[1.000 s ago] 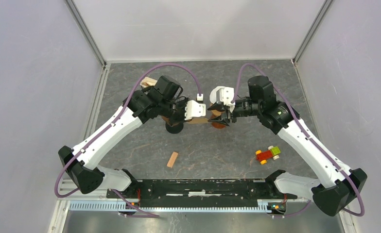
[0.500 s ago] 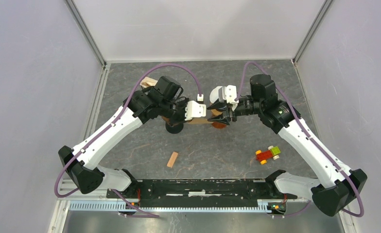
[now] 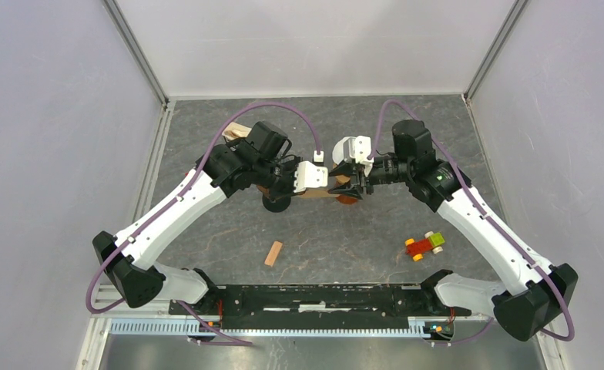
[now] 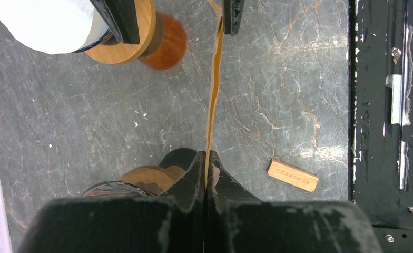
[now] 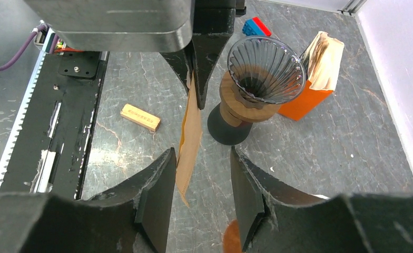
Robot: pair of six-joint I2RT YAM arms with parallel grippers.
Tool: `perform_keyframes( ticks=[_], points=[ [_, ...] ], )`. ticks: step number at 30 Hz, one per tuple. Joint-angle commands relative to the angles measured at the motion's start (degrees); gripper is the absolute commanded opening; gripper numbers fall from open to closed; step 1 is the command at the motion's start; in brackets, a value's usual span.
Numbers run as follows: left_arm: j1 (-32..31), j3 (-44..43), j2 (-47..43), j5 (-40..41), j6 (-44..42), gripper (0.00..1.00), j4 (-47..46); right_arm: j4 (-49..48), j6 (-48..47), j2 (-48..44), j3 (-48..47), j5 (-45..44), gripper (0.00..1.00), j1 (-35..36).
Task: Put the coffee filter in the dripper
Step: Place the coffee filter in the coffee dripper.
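Grey veined tabletop [image 3: 345, 243] between pale walls, both arms reaching in from near edge to meet over centre.

Toward far-left corner: orange filter box [image 5: 305, 97], open, paper stock showing. Toward near edge, left of centre: loose wooden block [image 5: 140, 117], no part in this job.

Near centre: dripper [image 5: 266, 67], upright, ribbed glass cone mouth-up on wooden collar and black foot, cone empty (filter not yet seated).

Above and beside it: left gripper [image 4: 206, 164], clamped tight on one edge of coffee filter [image 4: 213, 95]. Paper held in air just beside dripper, folded flat and edge-on, stretched toward opposite arm. Probably presented this way so second gripper can take free edge and spread paper into a cone.

Opposite: right gripper [image 5: 200, 158], jaws parted and straddling free end, no clamping visible.

Below right gripper: wooden-topped stand [image 4: 165, 42] with orange-brown base. Toward right edge: toy car [image 3: 424, 245], well apart.

Judged next: close right jaws on one ply only, then draw apart.
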State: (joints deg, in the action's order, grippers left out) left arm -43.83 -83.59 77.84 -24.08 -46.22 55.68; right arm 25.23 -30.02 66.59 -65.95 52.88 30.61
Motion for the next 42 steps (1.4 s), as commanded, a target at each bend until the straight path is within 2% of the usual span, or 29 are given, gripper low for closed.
perform_keyframes(
  ticks=[1,32,42],
  points=[
    [-0.3,-0.5,-2.0,-1.4,-2.1,0.02,-0.5,-2.1,1.1,0.2,-0.3,-1.2,0.48,-0.2],
    [-0.4,-0.9,-2.2,-3.6,-2.2,0.02,-0.5,-2.9,1.0,0.3,1.4,-2.3,0.46,-0.2],
    [-0.9,-0.1,-1.9,-4.4,-2.4,0.02,-0.4,-4.1,2.7,0.9,0.9,-3.9,0.41,-0.2]
  ],
)
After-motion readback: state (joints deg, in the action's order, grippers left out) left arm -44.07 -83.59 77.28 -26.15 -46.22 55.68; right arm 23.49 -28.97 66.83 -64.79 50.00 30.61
